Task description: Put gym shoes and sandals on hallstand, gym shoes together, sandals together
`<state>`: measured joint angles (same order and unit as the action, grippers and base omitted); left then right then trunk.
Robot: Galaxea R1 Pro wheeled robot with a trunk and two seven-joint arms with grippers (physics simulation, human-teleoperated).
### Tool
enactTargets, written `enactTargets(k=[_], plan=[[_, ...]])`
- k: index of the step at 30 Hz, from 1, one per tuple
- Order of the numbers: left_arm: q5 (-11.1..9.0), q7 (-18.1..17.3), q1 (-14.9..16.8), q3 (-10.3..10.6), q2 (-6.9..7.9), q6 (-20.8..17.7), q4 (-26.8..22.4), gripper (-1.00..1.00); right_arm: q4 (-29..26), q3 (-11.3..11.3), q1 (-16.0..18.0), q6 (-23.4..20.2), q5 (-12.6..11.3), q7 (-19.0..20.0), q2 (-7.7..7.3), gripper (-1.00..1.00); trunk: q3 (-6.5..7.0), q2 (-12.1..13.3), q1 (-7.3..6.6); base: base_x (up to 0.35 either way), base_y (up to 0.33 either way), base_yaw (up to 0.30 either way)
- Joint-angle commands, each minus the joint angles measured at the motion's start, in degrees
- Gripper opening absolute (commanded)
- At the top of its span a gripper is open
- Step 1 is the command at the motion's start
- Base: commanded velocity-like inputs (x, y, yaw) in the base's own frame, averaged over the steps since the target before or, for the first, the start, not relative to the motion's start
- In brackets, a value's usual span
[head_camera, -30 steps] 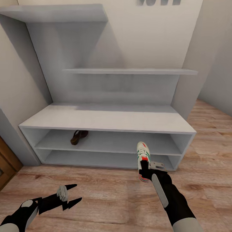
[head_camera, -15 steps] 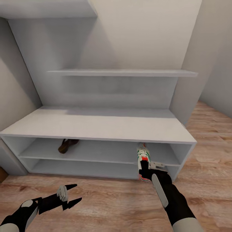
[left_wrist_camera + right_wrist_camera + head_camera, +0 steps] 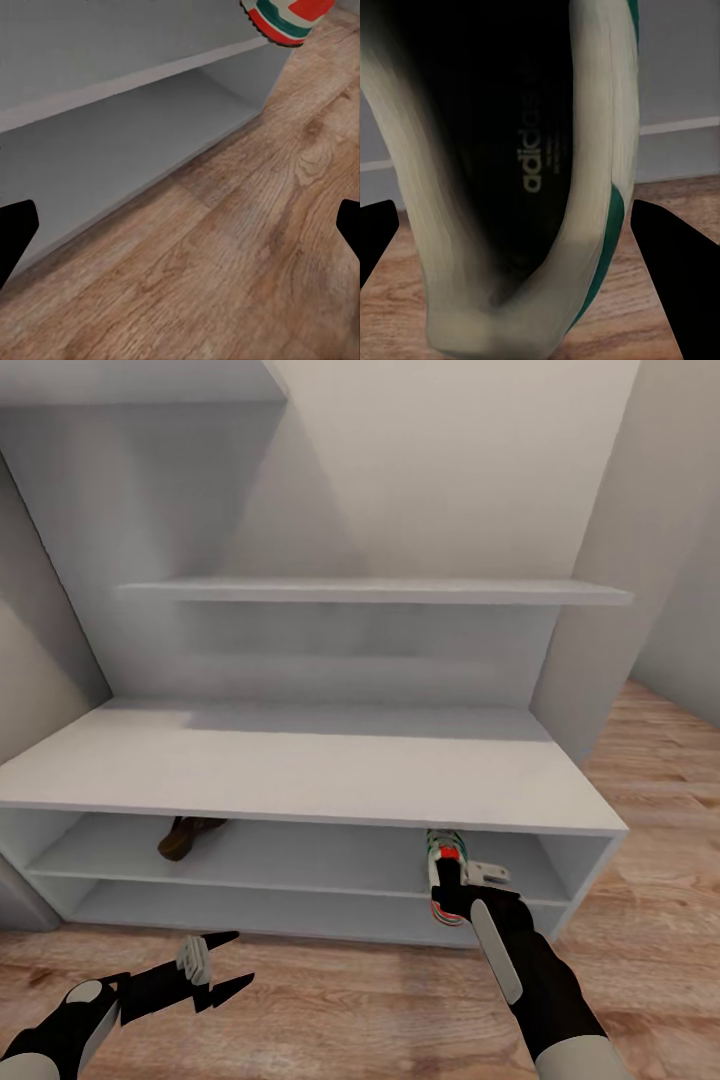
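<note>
Head view: right end effector (image 3: pixel 447 887) seemingly clamped on gym shoe (image 3: pixel 443 865), left end effector (image 3: pixel 222 965) open, empty.

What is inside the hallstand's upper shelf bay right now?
A brown sandal lies at its left, partly hidden under the hallstand top. The gym shoe, held by the right gripper, pokes in at right.

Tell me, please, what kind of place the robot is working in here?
Most likely a home entryway or corridor. A pale hallstand with open shelf bays stands against the wall on a wood-plank floor, a brown sandal sits on its upper shelf, and the right gripper holds a gym shoe.
</note>
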<state>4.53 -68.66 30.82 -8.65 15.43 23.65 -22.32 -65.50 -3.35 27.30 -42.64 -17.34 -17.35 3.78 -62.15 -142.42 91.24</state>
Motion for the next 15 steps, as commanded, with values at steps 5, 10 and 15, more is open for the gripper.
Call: enactTargets(k=[5,10,15], plan=[[0.5,-0.2,0.0,-0.4,-0.05,0.3,0.0,1.0,0.0,-0.1,0.0,-0.2,-0.6,-0.6,-0.03,-1.0,-0.05,0.0,-0.01,0.167,0.0,0.0],[0.5,-0.2,0.0,-0.4,-0.05,0.3,0.0,1.0,0.1,-0.1,0.0,-0.1,-0.6,-0.6,-0.04,-1.0,-0.05,0.0,-0.01,0.292,-0.023,0.0],[0.5,-0.2,0.0,-0.4,-0.05,0.3,0.0,1.0,0.1,-0.1,0.0,-0.2,-0.6,-0.6,-0.03,-1.0,-0.05,0.0,-0.01,0.157,-0.059,0.0]])
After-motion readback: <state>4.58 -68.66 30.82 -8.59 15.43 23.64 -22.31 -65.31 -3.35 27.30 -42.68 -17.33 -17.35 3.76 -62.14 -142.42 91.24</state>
